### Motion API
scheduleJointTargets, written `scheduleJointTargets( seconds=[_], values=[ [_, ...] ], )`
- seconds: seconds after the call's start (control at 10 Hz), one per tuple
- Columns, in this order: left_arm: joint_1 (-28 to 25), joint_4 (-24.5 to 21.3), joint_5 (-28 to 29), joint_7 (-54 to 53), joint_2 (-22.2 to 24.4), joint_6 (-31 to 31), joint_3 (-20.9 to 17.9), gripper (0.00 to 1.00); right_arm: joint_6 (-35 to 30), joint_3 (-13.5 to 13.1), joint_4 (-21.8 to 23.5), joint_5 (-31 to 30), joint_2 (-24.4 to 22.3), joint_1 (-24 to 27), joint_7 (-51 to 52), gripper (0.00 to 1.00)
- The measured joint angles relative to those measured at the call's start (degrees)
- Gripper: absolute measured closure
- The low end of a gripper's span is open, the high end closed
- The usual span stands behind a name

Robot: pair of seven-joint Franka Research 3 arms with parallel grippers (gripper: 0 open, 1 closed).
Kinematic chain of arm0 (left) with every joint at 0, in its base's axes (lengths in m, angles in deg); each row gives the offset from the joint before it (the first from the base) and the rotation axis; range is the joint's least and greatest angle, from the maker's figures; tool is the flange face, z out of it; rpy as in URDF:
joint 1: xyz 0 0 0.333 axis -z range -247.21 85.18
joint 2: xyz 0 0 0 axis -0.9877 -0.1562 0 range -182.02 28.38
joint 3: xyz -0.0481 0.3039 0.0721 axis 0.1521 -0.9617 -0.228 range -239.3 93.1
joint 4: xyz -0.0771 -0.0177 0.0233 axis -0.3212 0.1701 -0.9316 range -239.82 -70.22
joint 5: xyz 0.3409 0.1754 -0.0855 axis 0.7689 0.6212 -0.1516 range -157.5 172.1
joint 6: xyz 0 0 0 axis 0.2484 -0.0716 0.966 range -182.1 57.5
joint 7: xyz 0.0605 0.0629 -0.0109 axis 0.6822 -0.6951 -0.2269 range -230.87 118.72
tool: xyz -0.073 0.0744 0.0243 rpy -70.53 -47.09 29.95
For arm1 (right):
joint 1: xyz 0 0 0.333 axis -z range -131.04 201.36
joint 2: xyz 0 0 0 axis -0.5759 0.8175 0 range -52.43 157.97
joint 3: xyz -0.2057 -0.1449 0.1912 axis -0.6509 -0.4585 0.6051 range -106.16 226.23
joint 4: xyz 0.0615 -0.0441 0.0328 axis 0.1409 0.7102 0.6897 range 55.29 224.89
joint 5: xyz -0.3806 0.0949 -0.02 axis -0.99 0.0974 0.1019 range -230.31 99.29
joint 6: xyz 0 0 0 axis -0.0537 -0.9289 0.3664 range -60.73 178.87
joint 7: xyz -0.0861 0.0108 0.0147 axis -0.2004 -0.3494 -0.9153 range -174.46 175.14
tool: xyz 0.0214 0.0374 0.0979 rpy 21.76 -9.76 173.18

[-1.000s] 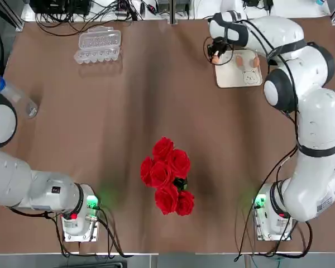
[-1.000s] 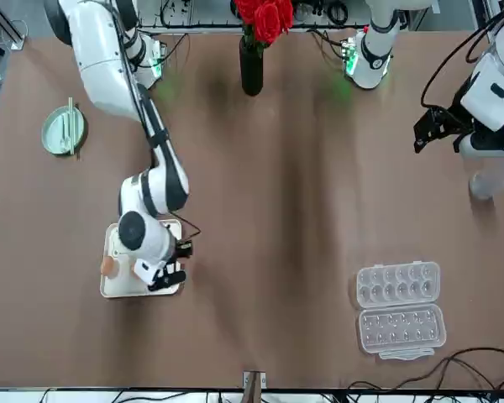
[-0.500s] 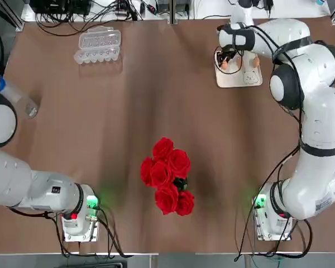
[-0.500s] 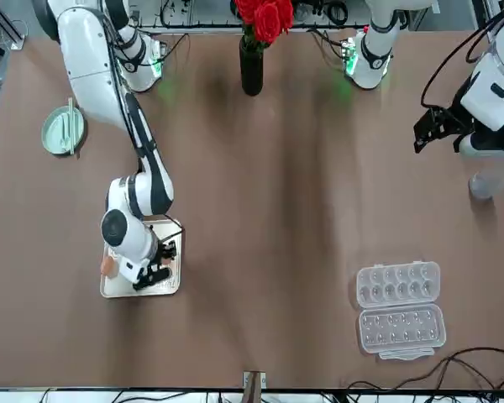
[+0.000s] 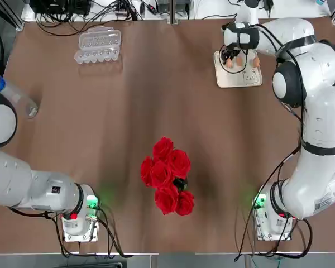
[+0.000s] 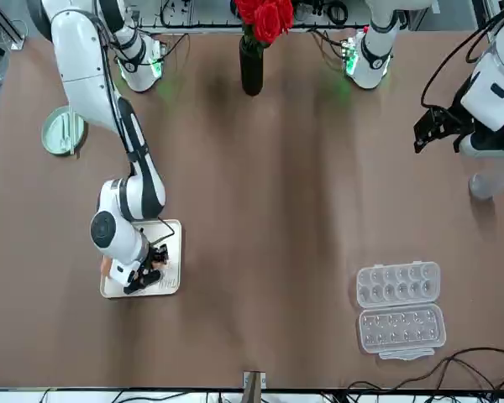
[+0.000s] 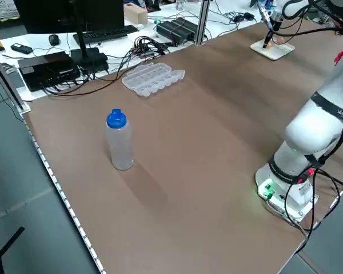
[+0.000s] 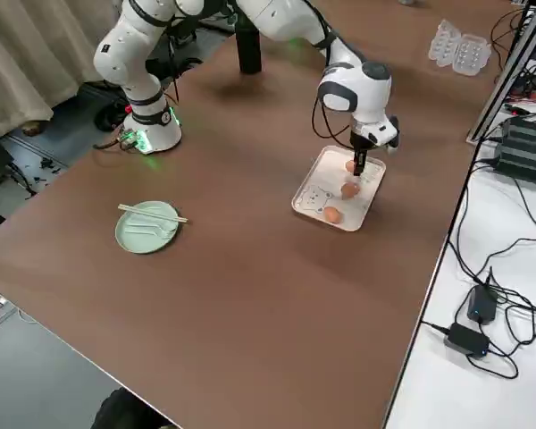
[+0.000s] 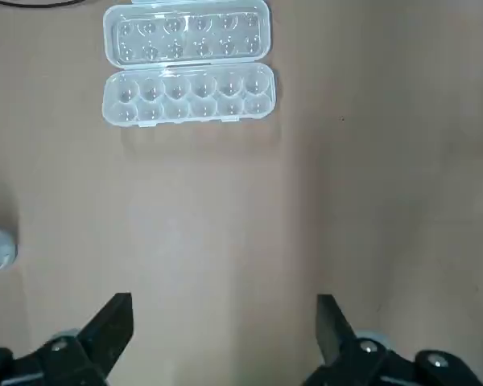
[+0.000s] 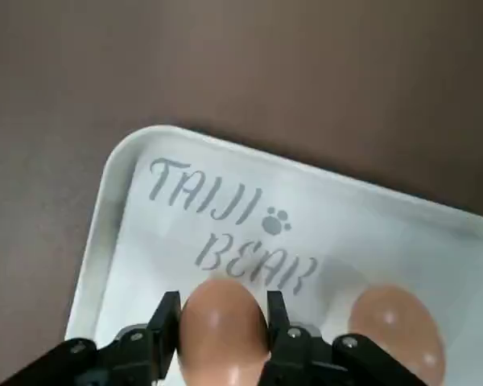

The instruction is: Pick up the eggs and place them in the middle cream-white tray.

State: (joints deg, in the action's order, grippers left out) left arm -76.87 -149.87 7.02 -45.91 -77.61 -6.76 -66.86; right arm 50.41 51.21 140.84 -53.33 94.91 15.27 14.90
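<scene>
We see the right claw (image 10: 221, 338) pointing down over the cream-white tray (image 5: 238, 78) at upper right, clamping an egg (image 10: 223, 330); two more eggs (image 8: 332, 214) lie beside it. The left claw (image 9: 223, 331), spread wide, hovers over the tabletop (image 5: 156, 100).

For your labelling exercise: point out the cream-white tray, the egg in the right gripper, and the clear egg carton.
cream-white tray (image 10: 113, 209): right wrist view, bare rim.
egg (image 10: 223, 322): right wrist view, shell top.
clear egg carton (image 9: 187, 106): left wrist view, cup row.

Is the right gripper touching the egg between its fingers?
Touching. In the right wrist view, both fingers of the right gripper press directly against the sides of the egg, with no gap, above the cream-white tray.
</scene>
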Motion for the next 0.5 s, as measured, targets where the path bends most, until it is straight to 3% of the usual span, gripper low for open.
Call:
scheduleJointTargets(
  seconds=[0.5],
  values=[
    [0.00, 0.00, 0.00, 0.00, 0.00, 0.00, 0.00, 0.00, 3.82, 0.32, 0.94, 0.00, 0.00, 0.04, 0.46, 0.51]
  ],
)
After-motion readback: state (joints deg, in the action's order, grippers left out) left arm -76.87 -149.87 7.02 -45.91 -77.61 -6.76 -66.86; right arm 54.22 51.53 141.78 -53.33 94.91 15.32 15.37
